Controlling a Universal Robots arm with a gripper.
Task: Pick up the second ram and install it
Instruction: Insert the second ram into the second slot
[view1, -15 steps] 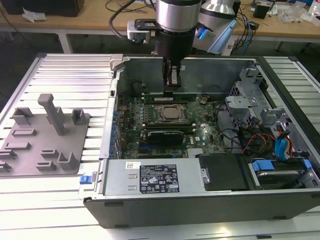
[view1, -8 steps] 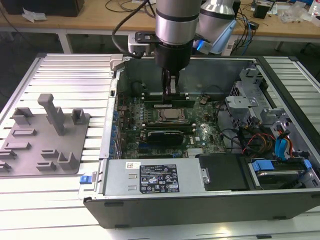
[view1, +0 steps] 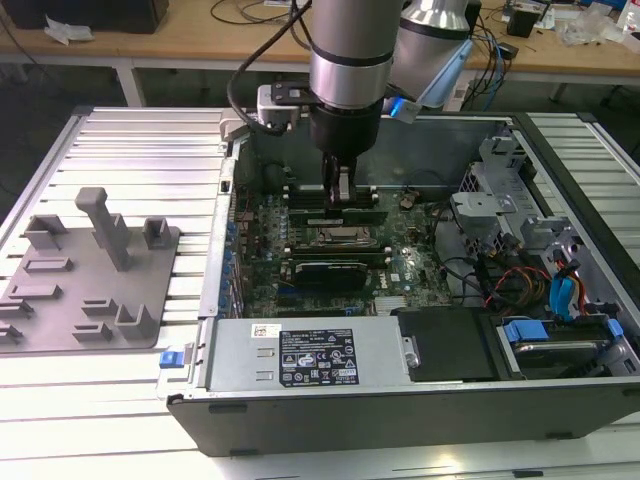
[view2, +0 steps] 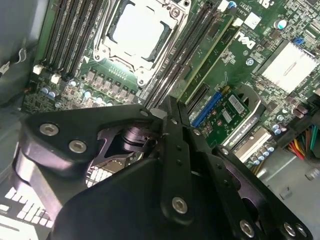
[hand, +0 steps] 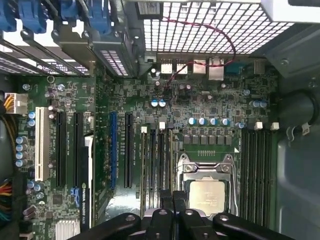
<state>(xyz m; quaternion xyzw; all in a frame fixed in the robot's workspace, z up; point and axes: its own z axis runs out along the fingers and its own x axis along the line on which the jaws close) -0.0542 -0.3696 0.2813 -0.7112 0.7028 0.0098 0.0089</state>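
Down inside the open computer case (view1: 400, 420), the hand (view1: 342, 200) hangs just beside the processor socket (view2: 135, 35), its black fingers (view2: 170, 150) drawn together with no gap visible between them. The second ram (view2: 212, 50) hangs on edge from the fingertips above the long black slots along one side of the socket, a thin green strip running parallel to the socket's edge. In the second wrist view the near end of that strip meets the fingertips, which pinch its top edge. Across the socket from the stick lies another bank of black slots (view2: 70, 40). Well away from the socket, outside the case, a grey fixture (view1: 90, 290) sits on the slatted desk (view1: 130, 150).
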